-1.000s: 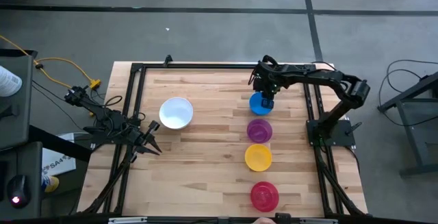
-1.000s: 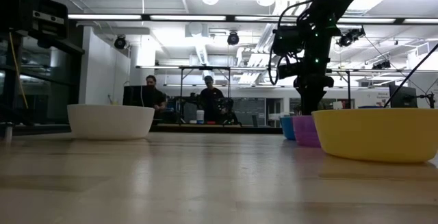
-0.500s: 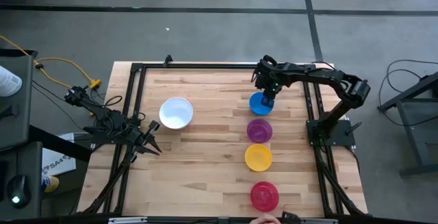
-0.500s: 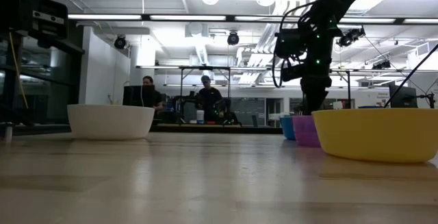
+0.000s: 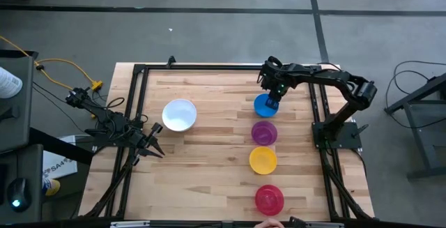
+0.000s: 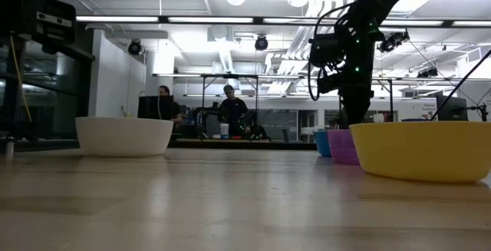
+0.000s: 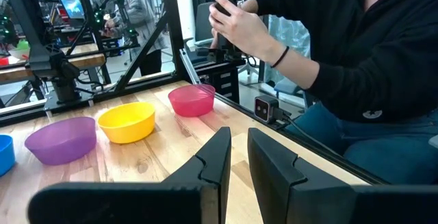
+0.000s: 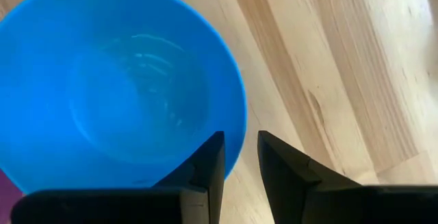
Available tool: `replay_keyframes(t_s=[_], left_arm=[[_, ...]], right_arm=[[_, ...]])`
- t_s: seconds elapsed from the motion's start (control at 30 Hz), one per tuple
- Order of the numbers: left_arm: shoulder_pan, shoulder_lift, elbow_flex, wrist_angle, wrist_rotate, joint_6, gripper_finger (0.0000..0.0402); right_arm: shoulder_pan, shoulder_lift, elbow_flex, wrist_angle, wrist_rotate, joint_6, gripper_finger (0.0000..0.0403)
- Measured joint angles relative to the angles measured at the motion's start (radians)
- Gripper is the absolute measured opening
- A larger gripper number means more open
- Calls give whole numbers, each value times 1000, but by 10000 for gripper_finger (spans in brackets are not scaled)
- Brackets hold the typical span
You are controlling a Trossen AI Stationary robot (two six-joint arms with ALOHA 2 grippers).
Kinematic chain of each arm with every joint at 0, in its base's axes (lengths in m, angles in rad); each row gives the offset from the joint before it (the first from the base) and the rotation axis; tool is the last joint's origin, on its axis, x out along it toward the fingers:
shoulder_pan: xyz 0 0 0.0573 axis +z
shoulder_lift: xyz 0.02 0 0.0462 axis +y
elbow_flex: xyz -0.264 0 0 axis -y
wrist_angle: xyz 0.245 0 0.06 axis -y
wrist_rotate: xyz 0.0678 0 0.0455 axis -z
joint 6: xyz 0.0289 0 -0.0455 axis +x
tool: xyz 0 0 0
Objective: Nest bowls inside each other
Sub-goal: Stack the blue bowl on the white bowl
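A row of bowls stands on the table's right half, each on its base: blue [image 5: 263, 105] farthest, then purple [image 5: 264, 132], yellow [image 5: 263, 160] and red-pink [image 5: 269, 199] nearest. The white bowl [image 5: 179, 114] stands alone at centre left. My right gripper [image 8: 241, 159] points down over the blue bowl's right rim [image 8: 238, 125], open, with one finger [image 8: 209, 166] above the hollow and the other [image 8: 280, 172] outside the wall. My left gripper [image 5: 157, 148] waits level at the table's left edge, open by a narrow gap [image 7: 239, 148].
A black frame [image 5: 139, 81] runs round the table top. A person in a dark sleeve [image 7: 342, 53] sits just beyond the table's near edge, hands raised, close to the red-pink bowl [image 7: 191, 99]. Bare wood lies between the white bowl and the row.
My right gripper has rolled about its downward-pointing axis while staying over the blue bowl's right rim. No bowl has moved.
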Motion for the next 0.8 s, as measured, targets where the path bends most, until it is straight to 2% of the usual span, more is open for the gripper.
replay_keyframes(t_s=[0.27,0.53,0.8], left_arm=[[0,0,0,0,0,0,49],[0,0,0,0,0,0,49],[0,0,0,0,0,0,49]], right_arm=[[5,34,0,-24,0,48,81],[7,34,0,-11,-36,227,81],[7,34,0,-57,-48,282,81]])
